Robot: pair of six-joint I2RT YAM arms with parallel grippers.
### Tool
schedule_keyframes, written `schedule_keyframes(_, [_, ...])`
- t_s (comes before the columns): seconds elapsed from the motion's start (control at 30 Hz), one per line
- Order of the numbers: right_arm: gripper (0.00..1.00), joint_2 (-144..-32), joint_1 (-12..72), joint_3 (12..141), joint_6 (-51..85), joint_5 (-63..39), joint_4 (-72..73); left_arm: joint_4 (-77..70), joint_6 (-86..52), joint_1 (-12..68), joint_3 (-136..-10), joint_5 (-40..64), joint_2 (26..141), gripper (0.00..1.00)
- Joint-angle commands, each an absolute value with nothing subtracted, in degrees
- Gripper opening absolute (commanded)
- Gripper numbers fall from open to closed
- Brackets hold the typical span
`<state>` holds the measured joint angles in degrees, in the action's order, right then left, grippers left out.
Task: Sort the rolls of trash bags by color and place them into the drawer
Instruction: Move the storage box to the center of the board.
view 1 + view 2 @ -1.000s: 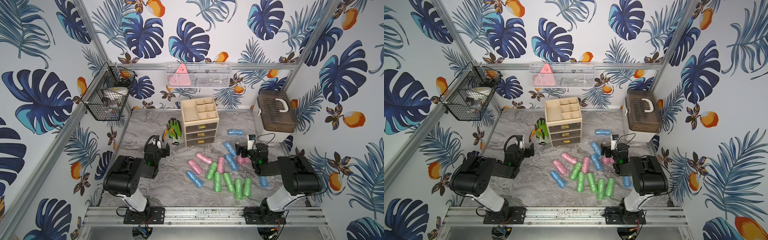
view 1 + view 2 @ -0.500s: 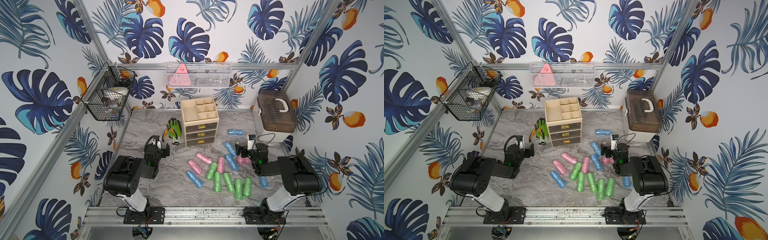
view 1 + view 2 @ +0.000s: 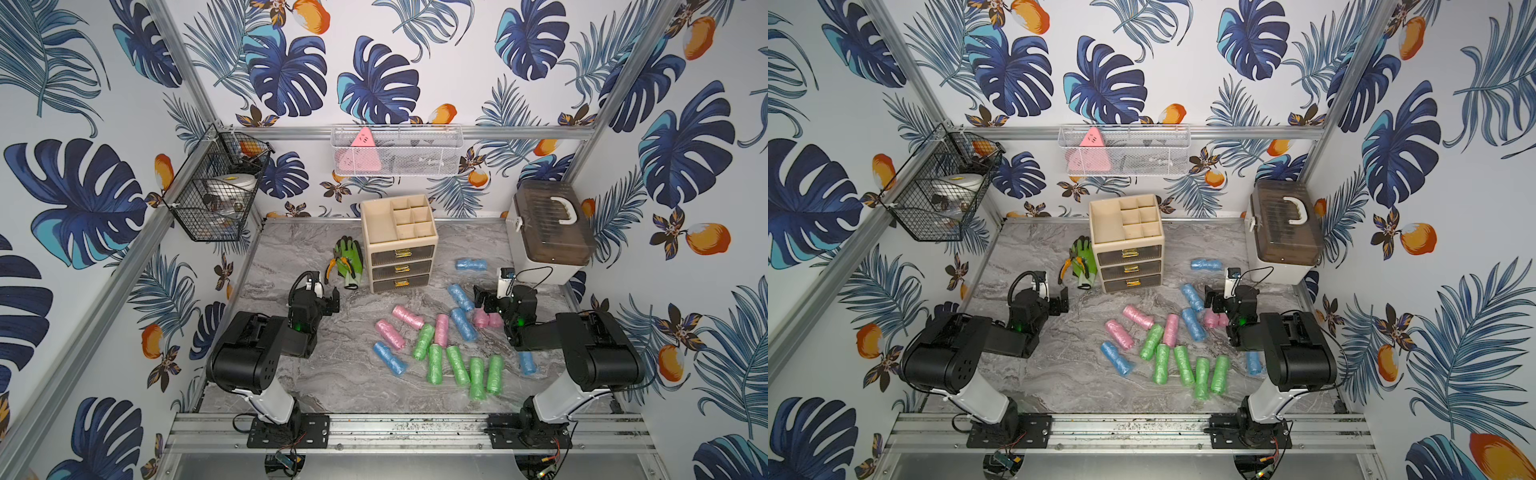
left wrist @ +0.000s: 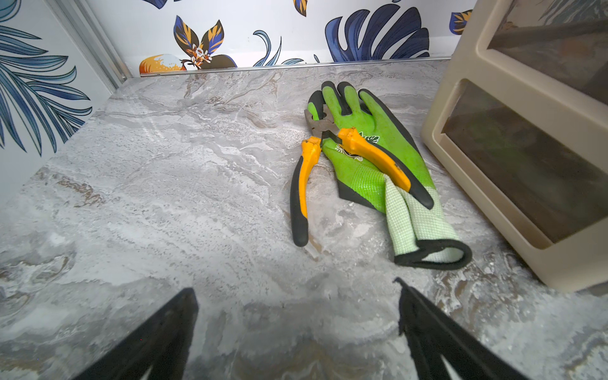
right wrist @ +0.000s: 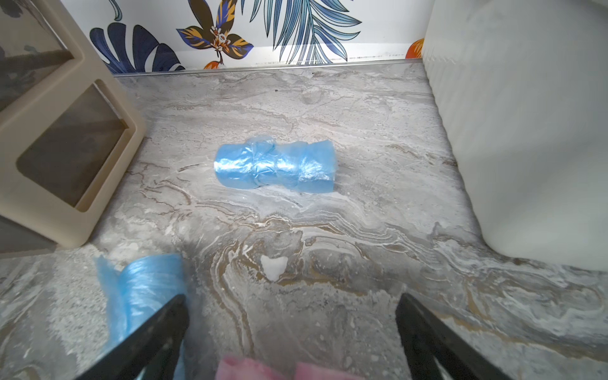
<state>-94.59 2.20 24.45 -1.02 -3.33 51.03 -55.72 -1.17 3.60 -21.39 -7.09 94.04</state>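
Rolls of trash bags [image 3: 435, 363] all lie loose on the marble tabletop [image 3: 353, 386], none in a drawer. Green rolls [image 3: 1183, 365] are bunched toward the front, with pink rolls [image 3: 390, 333] and blue rolls [image 3: 463, 324] mixed just behind. One blue roll [image 5: 274, 164] lies alone between the drawer unit [image 3: 399, 249] and the lidded box [image 3: 548, 232]. The drawer unit is beige with three drawers, all shut; the fronts are tinted, so I can't tell what's inside. Its top tray is split into open compartments. The lidded box has a brown lid, down, and a white handle; its contents are hidden. The right gripper [image 5: 291, 297] is low over the marble with its jaws spread wide and bare table between them. A blue roll is just beside one finger and pink rolls are under the wrist. The left gripper [image 4: 297, 289] also has its jaws wide apart, near a green glove [image 4: 371, 115] with pliers [image 4: 301, 184] lying across it, just beside the drawer unit. A black wire basket [image 3: 195, 224] on the side wall holds a white round tub [image 3: 235, 180] plus small bits I can't make out. A white mesh basket [image 3: 415, 162] on the back rail holds a pink triangle [image 3: 362, 139].
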Motion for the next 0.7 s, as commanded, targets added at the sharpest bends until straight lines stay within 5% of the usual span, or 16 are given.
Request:
schedule_keyframes(0.0, [1.0, -89.8, 2.2, 25.4, 1.6, 3.1, 46.5, -50.0, 0.9, 3.4, -23.7, -4.0, 90.8, 0.99])
schedule_keyframes(0.27, [1.0, -75.5, 2.3, 37.5, 24.3, 7.3, 16.8, -18.2, -12.3, 4.0, -38.3, -14.5, 80.7, 0.99])
schedule_keyframes(0.37, [1.0, -78.5, 2.1, 47.3, 30.5, -2.1, 5.1, -7.4, -23.3, 3.5, -45.9, -10.9, 80.4, 0.98])
schedule_keyframes(0.5, [0.72, -91.2, 2.4, 63.9, 33.7, -23.8, -3.9, 1.1, -30.9, 3.5, -58.0, 9.6, 86.4, 0.63])
schedule_keyframes(0.67, [0.58, -104.7, 2.7, 74.5, 44.4, -36.6, 1.1, 1.4, -39.6, 3.9, -62.7, 20.9, 91.4, 0.38])
